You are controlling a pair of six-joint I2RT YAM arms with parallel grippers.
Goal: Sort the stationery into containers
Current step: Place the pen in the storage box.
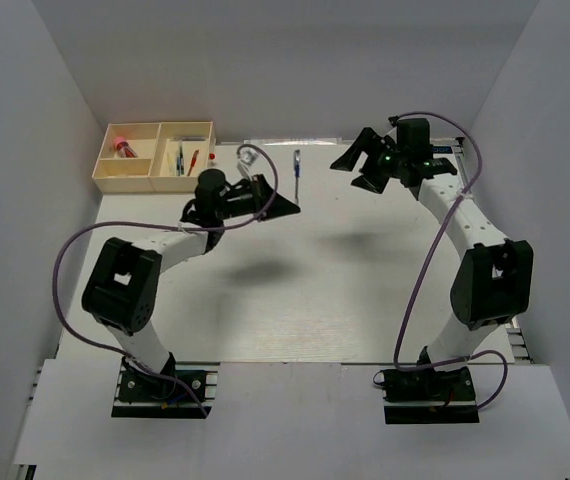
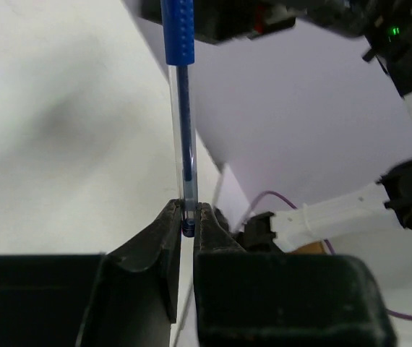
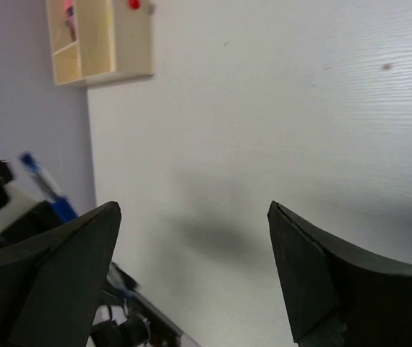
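Overhead, the tray (image 1: pixel 151 184) sits at the worktop's (image 1: pixel 345 290) far left corner, a pink cylinder (image 1: pixel 123 146) in one small compartment and pens (image 1: pixel 187 160) in the large one. The left wrist view shows the grip: the left tool (image 2: pixel 188 217) clenched on the end of a blue pen (image 2: pixel 184 130) near the far edge. The right tool (image 3: pixel 194 210) gapes wide, holding nothing; its camera catches the tray's red knob (image 3: pixel 134 4).
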